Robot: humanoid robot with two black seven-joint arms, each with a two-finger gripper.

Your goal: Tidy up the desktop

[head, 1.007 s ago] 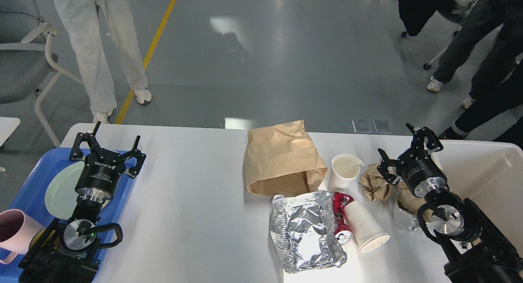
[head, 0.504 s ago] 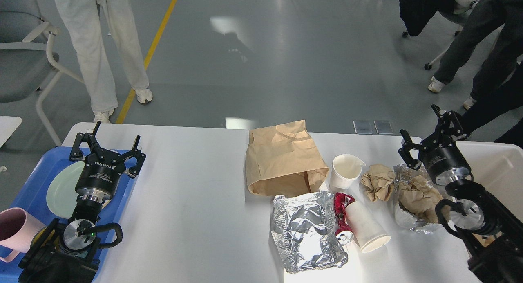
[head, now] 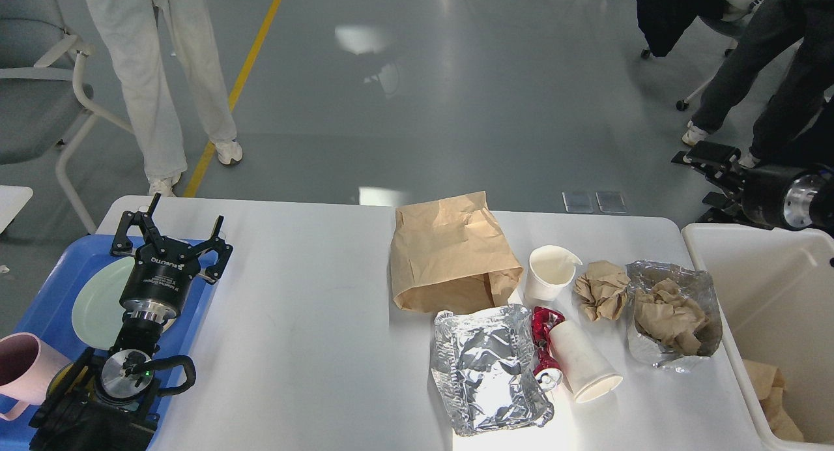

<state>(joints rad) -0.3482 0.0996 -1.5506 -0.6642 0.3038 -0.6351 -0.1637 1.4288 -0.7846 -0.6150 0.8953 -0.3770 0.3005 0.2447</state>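
The white desktop (head: pixel 306 320) carries litter on its right half: a brown paper bag (head: pixel 449 252), a crumpled foil tray (head: pixel 485 366), an upright white paper cup (head: pixel 547 272), a white cup on its side (head: pixel 583 363), a crushed red can (head: pixel 542 327), a ball of brown paper (head: pixel 601 288) and a foil wrap holding brown paper (head: pixel 674 314). My left gripper (head: pixel 169 232) is open and empty over the blue tray's far end. My right gripper (head: pixel 704 184) is open and empty, raised past the table's right corner above the bin's far edge.
A white open bin (head: pixel 782 288) stands at the table's right end with brown paper (head: pixel 769 386) inside. The blue tray (head: pixel 45 294) at the left holds a green plate (head: pixel 98 301) and a pink mug (head: pixel 23 366). People and chairs stand beyond the table.
My right arm has lifted off the crumpled paper and foil wrap and swung up and to the right, over the bin's far edge. The left arm has not moved.
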